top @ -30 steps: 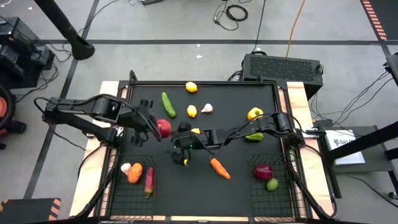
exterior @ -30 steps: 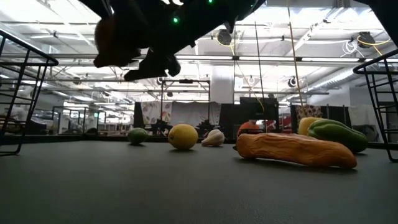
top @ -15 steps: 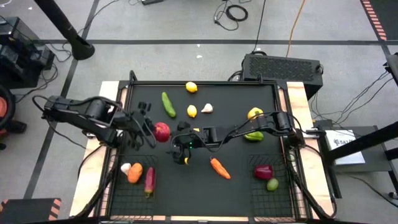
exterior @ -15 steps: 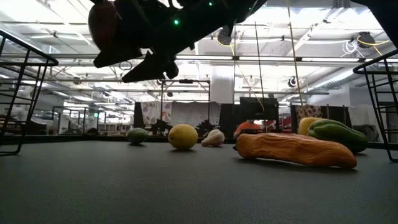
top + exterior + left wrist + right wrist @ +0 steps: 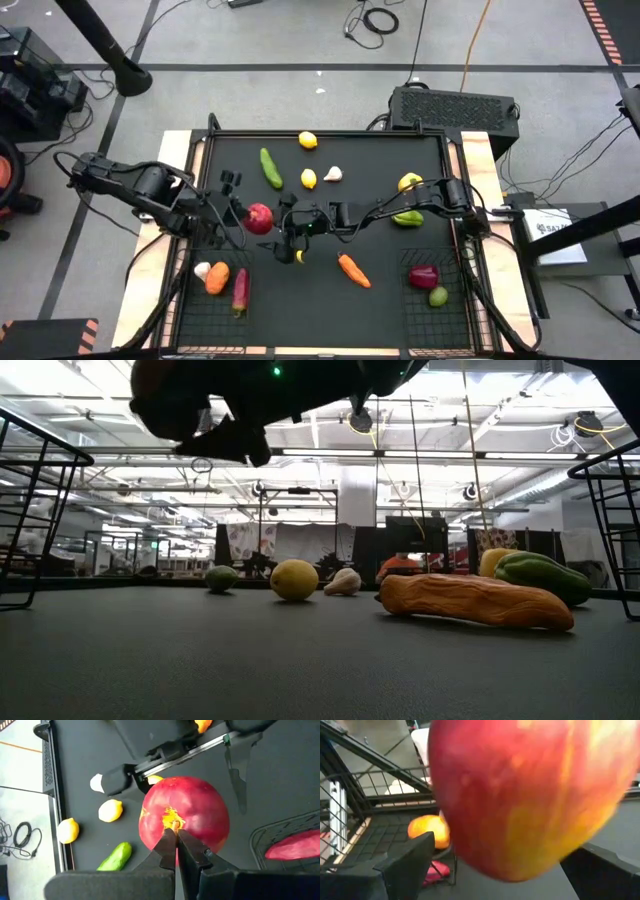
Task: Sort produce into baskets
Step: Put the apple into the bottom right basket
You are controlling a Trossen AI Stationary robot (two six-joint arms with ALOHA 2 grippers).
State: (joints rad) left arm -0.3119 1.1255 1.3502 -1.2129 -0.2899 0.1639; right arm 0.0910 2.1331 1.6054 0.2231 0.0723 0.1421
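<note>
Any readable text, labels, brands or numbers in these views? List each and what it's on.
White label on the equipment right of the table: has dark print, too small to read.
Hanging signs in the room behind the table, low view: too blurred to read.
Nothing else carries text.

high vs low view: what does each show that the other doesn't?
High only: both baskets' contents, left basket with garlic, a plump orange piece and a red piece, right basket; left gripper shut on the apple; right gripper open beside it. Low only: the room behind. Both: the loose carrot, a lemon.
</note>
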